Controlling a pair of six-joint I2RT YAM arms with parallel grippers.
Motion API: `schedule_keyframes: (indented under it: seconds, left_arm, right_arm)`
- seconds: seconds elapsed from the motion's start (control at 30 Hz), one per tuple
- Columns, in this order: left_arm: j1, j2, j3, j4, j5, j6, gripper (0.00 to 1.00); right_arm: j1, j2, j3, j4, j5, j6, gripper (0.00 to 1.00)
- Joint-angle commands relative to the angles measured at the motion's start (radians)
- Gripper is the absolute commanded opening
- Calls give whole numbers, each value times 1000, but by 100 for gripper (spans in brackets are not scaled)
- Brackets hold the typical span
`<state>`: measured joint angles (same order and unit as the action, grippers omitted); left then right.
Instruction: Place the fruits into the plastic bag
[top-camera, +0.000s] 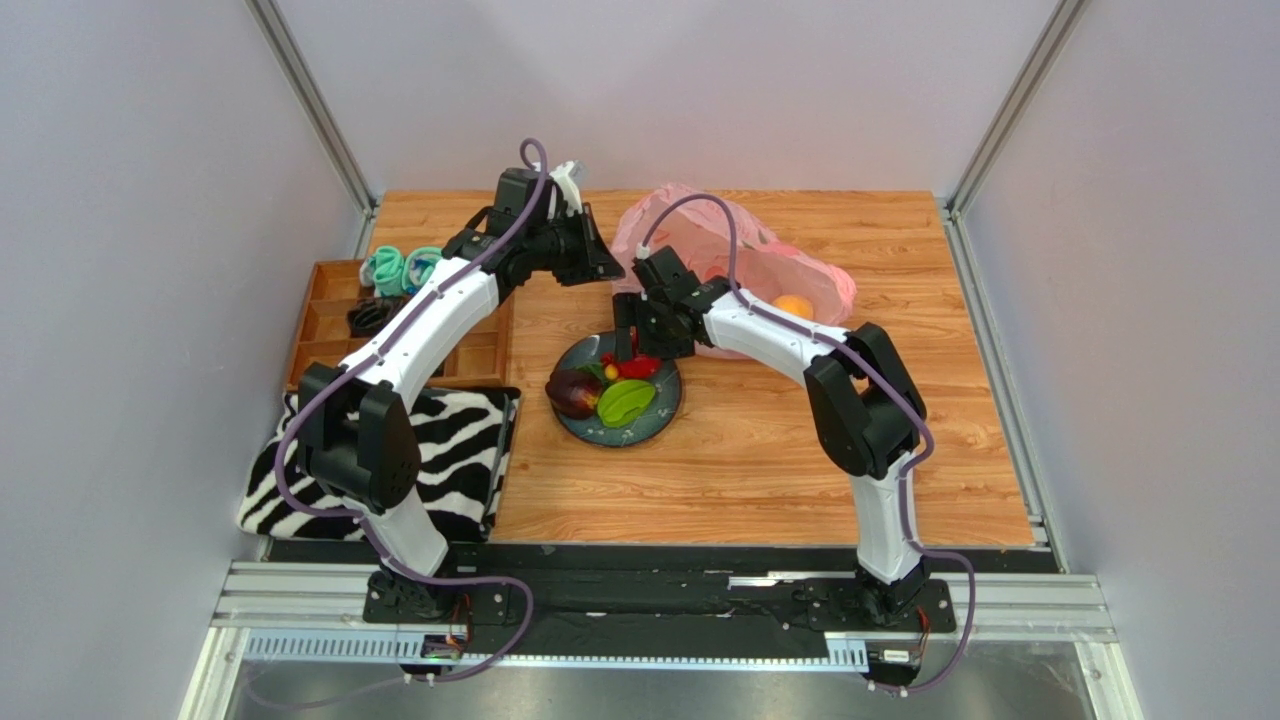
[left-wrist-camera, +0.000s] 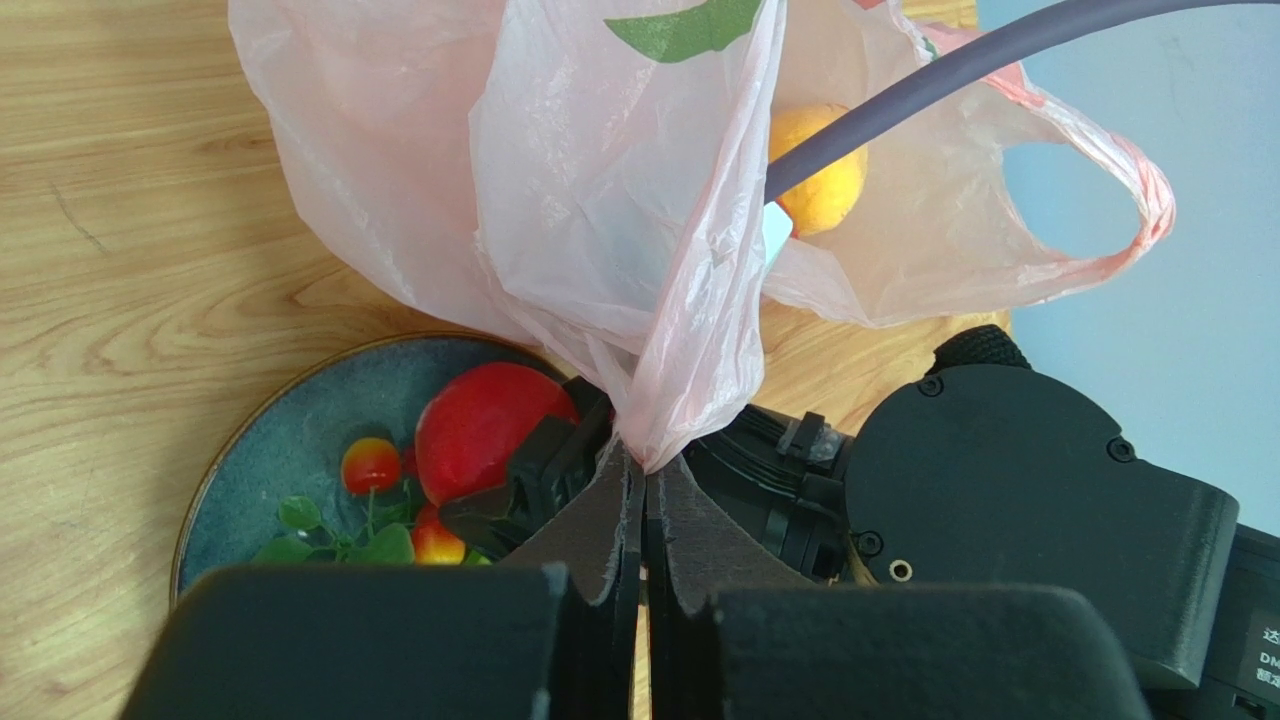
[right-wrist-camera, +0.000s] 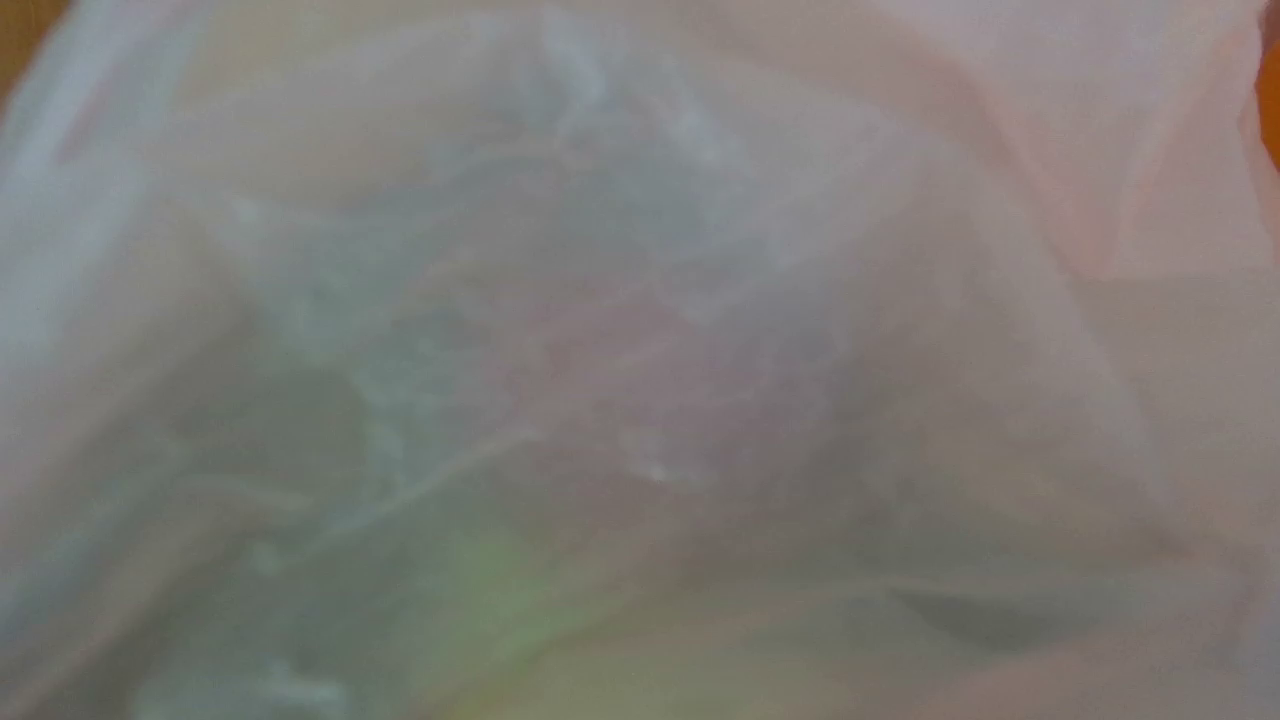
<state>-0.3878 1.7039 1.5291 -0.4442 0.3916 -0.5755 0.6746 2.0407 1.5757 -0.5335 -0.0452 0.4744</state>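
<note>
The pink plastic bag (top-camera: 751, 263) lies at the back middle of the table, with an orange fruit (top-camera: 793, 306) inside. My left gripper (top-camera: 598, 258) is shut on a pinch of the bag's edge (left-wrist-camera: 646, 450) and holds it up. The orange fruit shows through the plastic (left-wrist-camera: 824, 177). My right gripper (top-camera: 630, 345) is low over the dark plate (top-camera: 661, 428), right at the red apple (left-wrist-camera: 484, 428). Its jaws are hidden. Bag plastic (right-wrist-camera: 646, 360) fills the right wrist view. On the plate are a purple fruit (top-camera: 573, 390), a green fruit (top-camera: 627, 401) and red berries (left-wrist-camera: 370, 465).
A zebra-striped cloth (top-camera: 443, 450) lies at the front left. A wooden compartment tray (top-camera: 334, 323) with teal items (top-camera: 403, 267) stands at the far left. The right arm's wrist body (left-wrist-camera: 1037, 510) sits close beside my left fingers.
</note>
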Motion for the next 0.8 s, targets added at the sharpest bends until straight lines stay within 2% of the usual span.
schedule_keyframes:
  seconds: [0.0, 0.1, 0.27, 0.57, 0.77]
  left_arm:
    - [-3, -6, 25, 27, 15, 5, 0]
    - [-3, -7, 25, 27, 13, 6, 0]
    - [-5, -6, 23, 27, 12, 9, 0]
    - [-2, -3, 28, 25, 7, 12, 0]
    - [1, 7, 32, 24, 18, 9, 0]
  right_arm:
    - [-3, -2, 38, 35, 4, -2, 67]
    - [-4, -16, 29, 40, 13, -16, 59]
    - [-3, -66, -3, 67, 30, -37, 52]
    - [-1, -152, -55, 96, 82, -106, 50]
    - [8, -234, -97, 121, 5, -166, 47]
